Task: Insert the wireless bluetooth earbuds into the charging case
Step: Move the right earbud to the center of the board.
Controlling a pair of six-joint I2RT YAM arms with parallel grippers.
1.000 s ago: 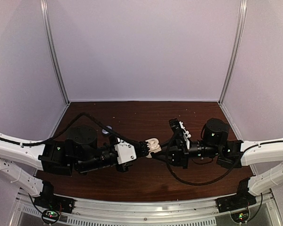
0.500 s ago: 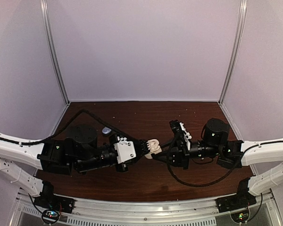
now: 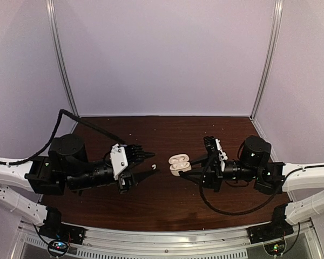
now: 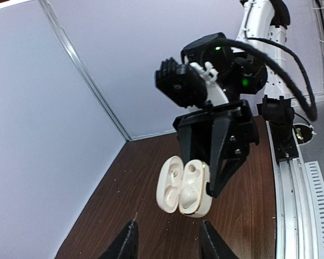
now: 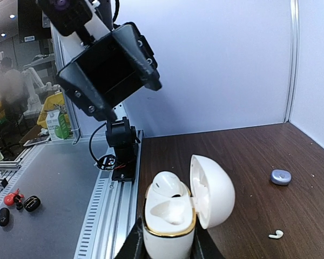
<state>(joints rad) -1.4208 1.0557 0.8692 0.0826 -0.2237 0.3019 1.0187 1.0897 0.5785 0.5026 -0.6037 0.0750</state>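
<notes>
Backing off is the change: a second ago the left claw (image 3: 146, 164) was right up against the charging case (image 3: 178, 163), and now it sits well apart from the case with its arm drawn back. Its fingers stand apart with nothing between them in the left wrist view.

That case hangs above the bench (image 3: 167, 199), lid swung open, pinched by its lower body in the right claw (image 5: 167, 245), which is clamped firmly on it. Inside, one white earbud (image 5: 166, 186) looks seated in its well; whether the second well is filled I cannot tell for sure.

Two more things lie loose on the bench on the lid side of the case: a white stemmed earbud (image 5: 276, 234) nearer, and a bluish-purple rounded object farther off.

My reading is that one insertion is done and the left claw has let go. The task is partly complete, with the stemmed earbud the likely next pick. It is a tiny, awkward target lying flat.
</notes>
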